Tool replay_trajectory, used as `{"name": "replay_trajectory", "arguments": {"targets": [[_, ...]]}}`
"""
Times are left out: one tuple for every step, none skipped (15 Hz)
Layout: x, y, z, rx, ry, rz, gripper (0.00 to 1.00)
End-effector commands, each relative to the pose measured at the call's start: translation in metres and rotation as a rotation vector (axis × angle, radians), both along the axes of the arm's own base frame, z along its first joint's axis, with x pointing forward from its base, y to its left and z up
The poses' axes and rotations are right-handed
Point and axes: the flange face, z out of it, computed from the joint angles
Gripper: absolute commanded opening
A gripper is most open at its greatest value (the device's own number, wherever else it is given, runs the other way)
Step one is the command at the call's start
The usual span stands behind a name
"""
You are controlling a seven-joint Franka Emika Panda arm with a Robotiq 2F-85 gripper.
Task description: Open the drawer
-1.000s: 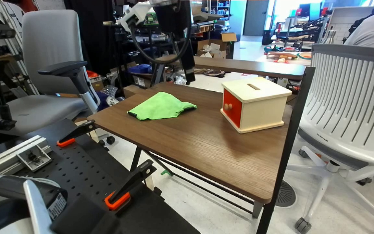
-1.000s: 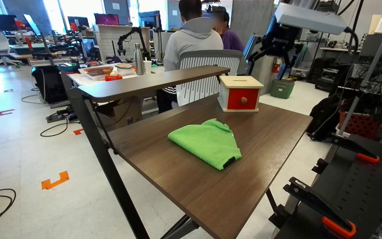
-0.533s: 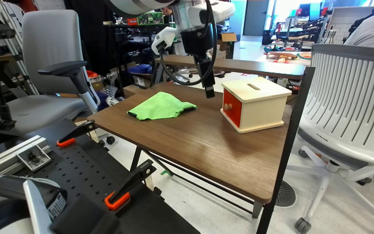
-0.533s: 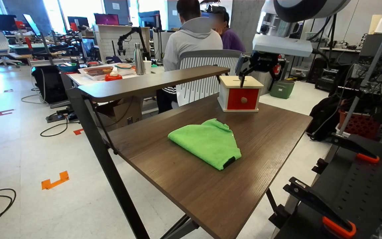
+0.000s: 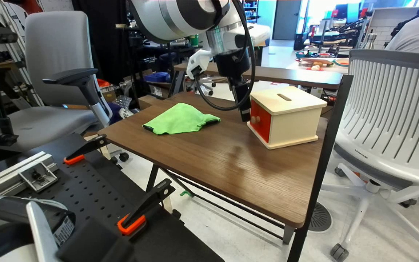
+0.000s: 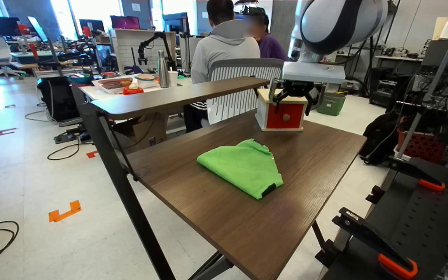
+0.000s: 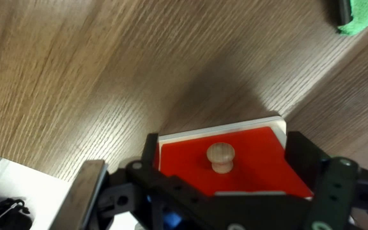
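Observation:
The drawer's red-orange front shows in both exterior views (image 5: pixel 263 127) (image 6: pixel 276 121) and in the wrist view (image 7: pixel 254 143). It sits closed in the pale cream wooden box (image 5: pixel 293 129). A round wooden knob (image 7: pixel 221 155) stands out from the middle of the front; it also shows in an exterior view (image 6: pixel 286 117). My gripper (image 7: pixel 224 137) is wide open and empty, pointing down just in front of the drawer. Its fingers stand apart on either side of the knob without touching it; the gripper also shows in an exterior view (image 6: pixel 292 112).
A green cloth (image 5: pixel 181 119) lies on the brown table (image 5: pixel 209 153) in front of the drawer. A raised shelf (image 6: pixel 185 95) runs along one side of the table. A white chair (image 5: pixel 395 116) stands behind the box.
My gripper has come down and across toward the box, from well above the table to just in front of the drawer. It stays open. The drawer, box and cloth have not moved.

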Motion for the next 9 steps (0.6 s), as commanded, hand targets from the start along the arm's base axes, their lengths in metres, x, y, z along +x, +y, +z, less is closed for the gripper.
{"name": "replay_trajectory", "arguments": {"targets": [[0.017, -0.003, -0.007, -0.03, -0.034, -0.015, 1.0], [0.019, -0.005, -0.009, -0.036, -0.036, -0.018, 1.0], [0.021, -0.006, -0.011, -0.04, -0.035, -0.02, 1.0], [0.023, -0.007, -0.014, -0.047, -0.038, -0.021, 1.0], [0.025, -0.008, -0.017, -0.053, -0.035, -0.021, 1.0], [0.026, -0.008, -0.019, -0.061, -0.034, -0.02, 1.0], [0.027, -0.008, -0.021, -0.063, -0.031, -0.019, 1.0], [0.028, -0.009, -0.023, -0.063, -0.027, -0.017, 0.97], [0.028, -0.008, -0.024, -0.066, -0.027, -0.015, 0.74]]}}
